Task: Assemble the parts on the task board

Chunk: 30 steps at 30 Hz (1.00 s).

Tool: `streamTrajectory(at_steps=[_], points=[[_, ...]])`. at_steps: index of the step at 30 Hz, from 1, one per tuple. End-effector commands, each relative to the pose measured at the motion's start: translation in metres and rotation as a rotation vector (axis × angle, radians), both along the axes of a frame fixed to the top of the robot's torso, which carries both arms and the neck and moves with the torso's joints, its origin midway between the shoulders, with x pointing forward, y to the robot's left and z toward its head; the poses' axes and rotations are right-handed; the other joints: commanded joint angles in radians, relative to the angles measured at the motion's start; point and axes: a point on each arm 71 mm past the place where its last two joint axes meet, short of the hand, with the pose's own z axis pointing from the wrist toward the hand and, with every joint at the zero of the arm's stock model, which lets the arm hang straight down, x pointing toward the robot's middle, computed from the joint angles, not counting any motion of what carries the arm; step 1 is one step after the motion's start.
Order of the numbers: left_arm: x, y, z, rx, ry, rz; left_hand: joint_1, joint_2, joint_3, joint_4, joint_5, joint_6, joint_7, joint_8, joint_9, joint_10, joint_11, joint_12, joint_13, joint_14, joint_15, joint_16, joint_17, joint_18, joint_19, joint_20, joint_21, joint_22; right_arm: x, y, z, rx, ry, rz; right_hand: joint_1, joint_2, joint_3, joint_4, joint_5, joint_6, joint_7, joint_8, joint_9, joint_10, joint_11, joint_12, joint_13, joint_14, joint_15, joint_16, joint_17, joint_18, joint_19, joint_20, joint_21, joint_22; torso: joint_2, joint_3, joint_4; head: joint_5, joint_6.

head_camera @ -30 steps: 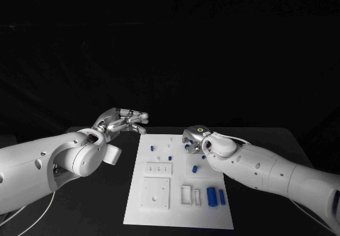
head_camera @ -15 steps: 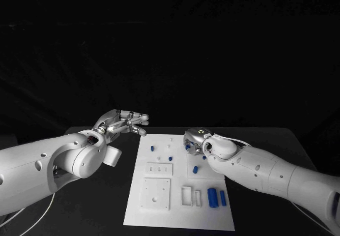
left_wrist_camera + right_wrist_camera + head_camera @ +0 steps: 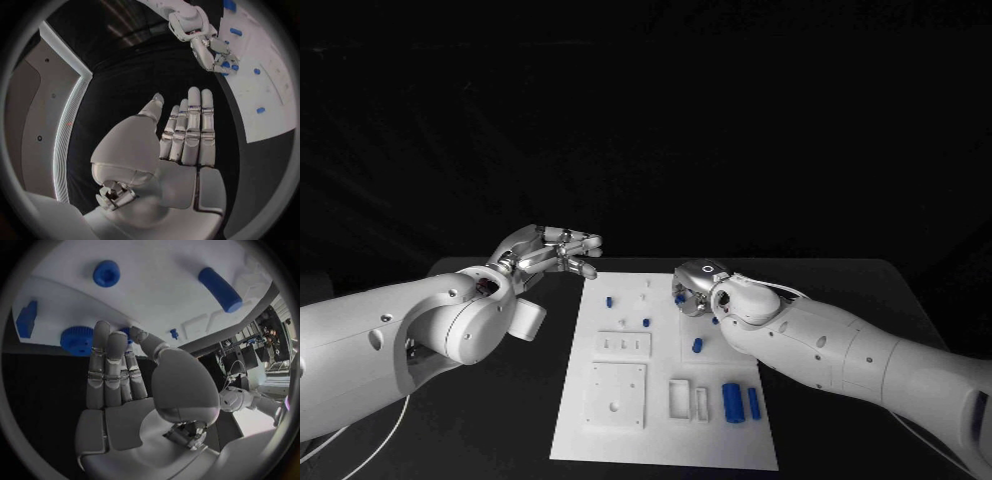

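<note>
Reaching for a part looks like the step in hand: our right hand [image 3: 692, 287] hovers low over the far right edge of the task board [image 3: 626, 415], which lies mid-table. Its fingers [image 3: 107, 365] are straight and close together, holding nothing, tips near a blue toothed part [image 3: 77, 340]. Next we judge it must curl round that part. Our left hand [image 3: 548, 250] waits off the board's far left corner, empty, fingers extended.
</note>
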Motion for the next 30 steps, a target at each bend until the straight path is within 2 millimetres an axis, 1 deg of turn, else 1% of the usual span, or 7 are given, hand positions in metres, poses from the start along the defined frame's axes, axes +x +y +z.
streamTrajectory(at_steps=[1,5,6,9,17,20,30], points=[[0.000,-0.002,0.001,-0.002,-0.003,-0.022,-0.011,0.000,-0.002,-0.003,0.004,-0.007,0.003,-0.003,-0.001,-0.007,-0.002,-0.003,-0.001,0.003,-0.002,0.003,0.001,0.007,-0.006,-0.001,0.006,0.001,-0.001,0.001,0.001,0.008,-0.030,0.006,0.000,0.010,0.004,0.004,-0.013,0.015,-0.002,0.003,0.003,0.015,-0.005,0.001,0.002,0.002,-0.010,0.007,0.002,-0.015,0.001,-0.013,-0.004,0.004,0.003,-0.0006,0.0003,-0.001,0.000],[0.000,-0.002,0.001,-0.001,-0.004,-0.021,-0.011,0.000,-0.002,-0.003,0.004,-0.007,0.003,-0.003,-0.001,-0.007,-0.002,-0.003,-0.001,0.003,-0.002,0.003,0.001,0.007,-0.006,-0.001,0.006,0.001,-0.002,0.004,0.006,0.030,-0.074,0.007,0.015,0.022,0.027,0.001,-0.048,0.039,-0.007,0.003,0.006,0.043,-0.013,0.001,0.002,-0.001,-0.020,0.014,0.007,-0.027,-0.001,-0.029,0.002,0.017,0.003,-0.0005,0.0001,-0.002,0.000],[0.000,-0.002,0.001,-0.001,-0.004,-0.021,-0.011,0.000,-0.002,-0.003,0.004,-0.007,0.003,-0.003,-0.001,-0.007,-0.002,-0.003,-0.001,0.003,-0.002,0.003,0.001,0.007,-0.006,-0.001,0.006,0.001,-0.003,0.005,0.008,0.039,-0.091,0.008,0.028,0.032,0.043,-0.001,-0.085,0.061,-0.014,0.008,0.010,0.070,-0.022,0.003,0.004,-0.003,-0.028,0.016,0.009,-0.033,-0.003,-0.037,0.009,0.027,0.003,-0.0005,0.0001,-0.002,0.000],[0.001,-0.002,0.001,-0.001,-0.004,-0.021,-0.010,0.001,-0.002,-0.002,0.004,-0.007,0.003,-0.003,-0.001,-0.008,-0.002,-0.003,-0.001,0.002,-0.003,0.006,0.002,0.006,-0.006,-0.001,0.009,0.000,-0.004,0.008,0.011,0.056,-0.121,0.009,0.027,0.028,0.061,0.002,-0.098,0.076,-0.017,0.003,0.009,0.085,-0.026,0.001,0.003,-0.005,-0.034,0.017,0.011,-0.046,-0.013,-0.049,0.025,0.051,0.004,-0.0007,0.0010,-0.001,0.002],[0.001,-0.001,0.001,-0.001,-0.004,-0.019,-0.010,0.001,-0.002,-0.002,0.004,-0.007,0.003,-0.003,-0.001,-0.008,-0.002,-0.003,-0.001,0.002,-0.003,0.006,0.002,0.006,-0.006,-0.001,0.009,0.000,-0.008,0.014,0.019,0.094,-0.178,0.003,0.035,0.018,0.072,0.017,-0.105,0.084,-0.019,0.003,0.007,0.092,-0.028,0.002,0.003,-0.003,-0.036,0.012,0.014,-0.050,-0.017,-0.054,0.034,0.106,0.004,-0.0035,0.0034,0.005,0.009],[0.001,-0.001,0.001,0.000,-0.004,-0.018,-0.009,0.001,-0.002,-0.003,0.005,-0.007,0.003,-0.003,-0.001,-0.007,-0.002,-0.003,-0.001,0.002,-0.003,0.007,0.002,0.007,-0.007,-0.002,0.010,0.000,-0.008,0.018,0.021,0.109,-0.194,-0.002,0.031,0.014,0.087,0.022,-0.107,0.085,-0.020,0.003,0.008,0.094,-0.030,0.002,0.003,0.002,-0.036,0.006,0.001,-0.070,0.005,-0.057,0.057,0.135,0.005,-0.0035,0.0033,0.006,0.013],[0.001,-0.004,0.001,-0.001,-0.004,-0.022,-0.009,0.001,-0.002,-0.003,0.005,-0.007,0.003,-0.003,-0.001,-0.007,-0.002,-0.003,-0.001,0.002,-0.003,0.007,0.002,0.007,-0.007,-0.002,0.010,0.000,-0.003,0.028,0.024,0.125,-0.222,-0.021,0.032,0.006,0.099,0.031,-0.108,0.086,-0.021,0.003,0.009,0.094,-0.030,0.002,0.003,0.003,-0.035,0.009,-0.015,-0.078,0.017,-0.057,0.049,0.173,0.009,-0.0021,0.0027,0.006,0.025]])
